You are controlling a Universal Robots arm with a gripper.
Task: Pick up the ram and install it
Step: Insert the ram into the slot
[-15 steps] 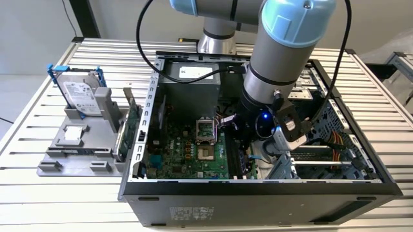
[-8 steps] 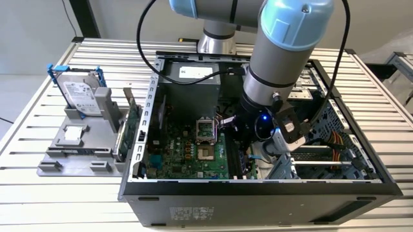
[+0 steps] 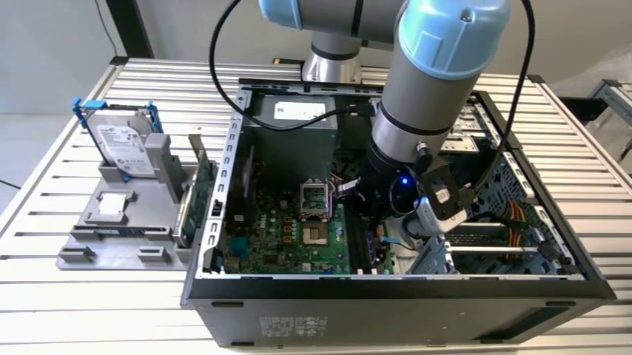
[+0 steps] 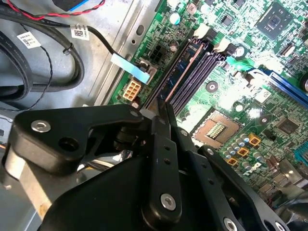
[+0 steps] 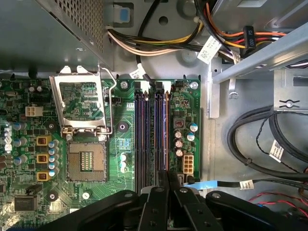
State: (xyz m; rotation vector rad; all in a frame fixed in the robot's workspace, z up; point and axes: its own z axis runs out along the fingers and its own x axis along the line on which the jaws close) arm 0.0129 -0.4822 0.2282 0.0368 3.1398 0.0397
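Fingers (image 4: 167,120) drawn together on the thin edge of the ram (image 4: 175,72), no gap visible between the pads in the second wrist view; judged clamped on the stick rather than empty. Same pinch at the gripper (image 5: 166,177) in the first wrist view, with the ram (image 5: 166,130) running straight out from the fingertips as a narrow line.

Long axis of the ram parallel to the memory slots (image 5: 147,139), not across them. Lined up with the outermost slot of the row, the one on the side away from the processor socket (image 5: 86,159) and next to the white power connector (image 5: 187,166). Held near the middle, so the length reaching away from the fingers both ways along the slot. Whether already seated in that slot or just above it: cannot be told, though apparently very close to the motherboard (image 5: 185,103).

In the exterior view, arm reaching down into the open computer case (image 3: 212,222). Hard drive (image 3: 123,144) and green card (image 3: 203,188) close together, outside the case on the exterior view's left.
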